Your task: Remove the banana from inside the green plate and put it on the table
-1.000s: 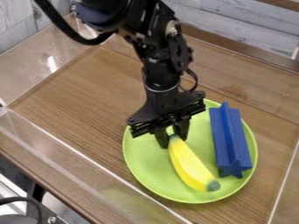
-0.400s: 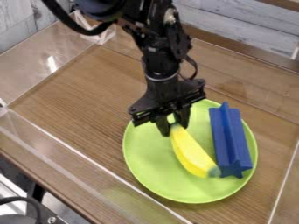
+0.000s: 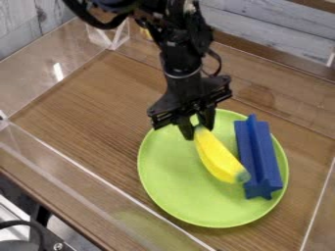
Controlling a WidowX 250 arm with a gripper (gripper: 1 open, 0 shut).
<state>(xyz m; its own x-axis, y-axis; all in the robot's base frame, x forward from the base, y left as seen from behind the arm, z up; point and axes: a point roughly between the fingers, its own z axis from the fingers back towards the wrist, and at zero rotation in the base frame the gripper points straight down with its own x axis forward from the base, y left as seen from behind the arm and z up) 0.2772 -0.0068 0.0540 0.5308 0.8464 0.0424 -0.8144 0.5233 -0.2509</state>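
Observation:
The yellow banana (image 3: 221,159) hangs tilted over the green plate (image 3: 170,188), its upper end pinched between the fingers of my gripper (image 3: 195,128). The gripper is shut on that end and points steeply down over the plate's back rim. The banana's lower end hovers near the plate's middle, right beside the blue block; I cannot tell whether it still touches the plate. The brown wood-grain table (image 3: 92,103) spreads out to the left and behind the plate.
A blue star-shaped block (image 3: 260,155) lies on the right side of the plate, close to the banana. Clear acrylic walls (image 3: 53,167) border the table along the front-left and the back.
The gripper has moved toward the back of the plate with the banana in it. The banana's lower end has slid away from the plate's front rim toward its middle.

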